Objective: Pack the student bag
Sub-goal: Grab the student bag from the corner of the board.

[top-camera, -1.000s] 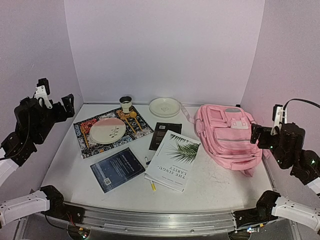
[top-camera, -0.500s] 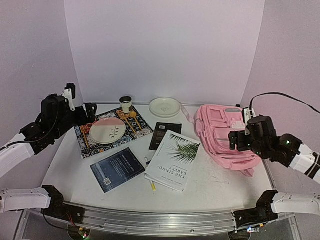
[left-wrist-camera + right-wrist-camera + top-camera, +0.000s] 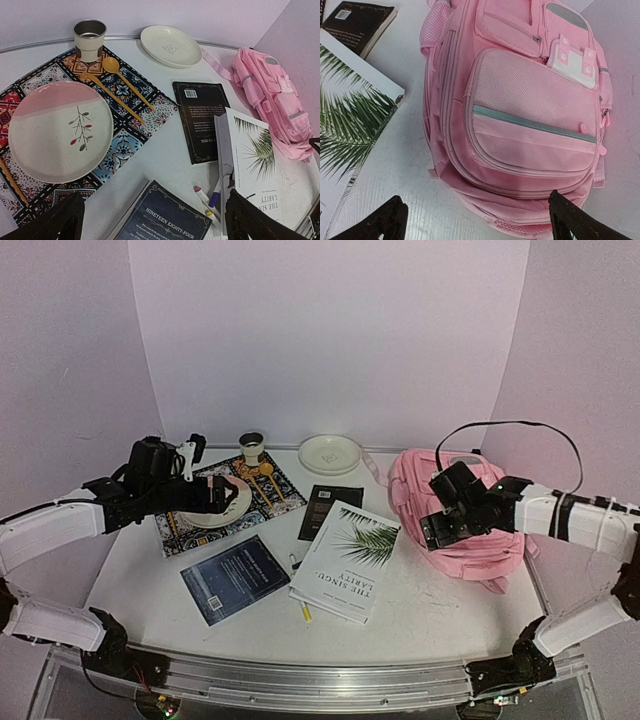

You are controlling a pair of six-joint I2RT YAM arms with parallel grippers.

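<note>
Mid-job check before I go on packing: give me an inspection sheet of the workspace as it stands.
Surface: white table, faintly scuffed.
Job's things: student bag lying flat at right, front up, front pockets look zipped.
Clutter: palm-leaf book, blue book, black book and pens left of the bag; placemat carrying pink-and-white plate, yellow spoon, cup; white plate beyond it.
Grippers: left gripper above the placemat, jaws open, empty; right gripper above the bag, jaws open, empty.
Cables: black cable arching over the right arm.
Surroundings: plain lilac walls; metal rail along the near edge.
</note>
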